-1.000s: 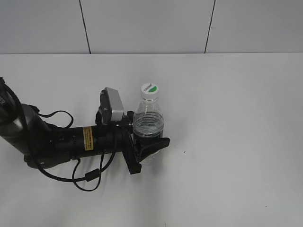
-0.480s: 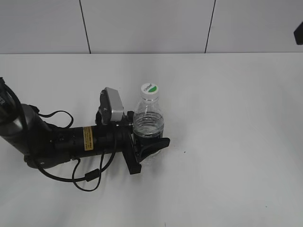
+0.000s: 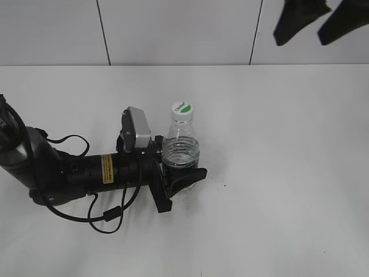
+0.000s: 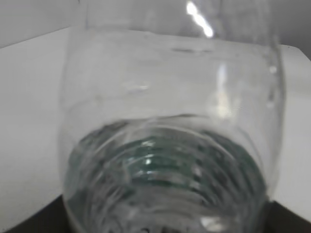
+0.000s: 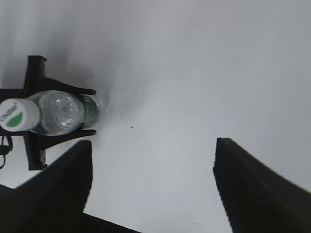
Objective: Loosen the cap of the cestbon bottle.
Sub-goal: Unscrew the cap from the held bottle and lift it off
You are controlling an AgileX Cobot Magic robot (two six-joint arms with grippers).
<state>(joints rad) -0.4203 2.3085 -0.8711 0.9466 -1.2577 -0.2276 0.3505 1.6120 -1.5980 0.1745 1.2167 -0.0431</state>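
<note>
Left black gripper (image 3: 180,180): clamped around small clear plastic water bottle with dark green label (image 3: 181,151), upright, left of bench centre. Round white screw cap with green mark (image 3: 183,109): seated on bottle. Right black gripper (image 3: 316,22): fingers apart, high above far right edge.

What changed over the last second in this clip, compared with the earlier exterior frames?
The right gripper, jaws open, has come into view at the top right, high above the white table. The left gripper stays clamped on the small clear plastic bottle; its white, green-marked screw cap is unmoved.
</note>
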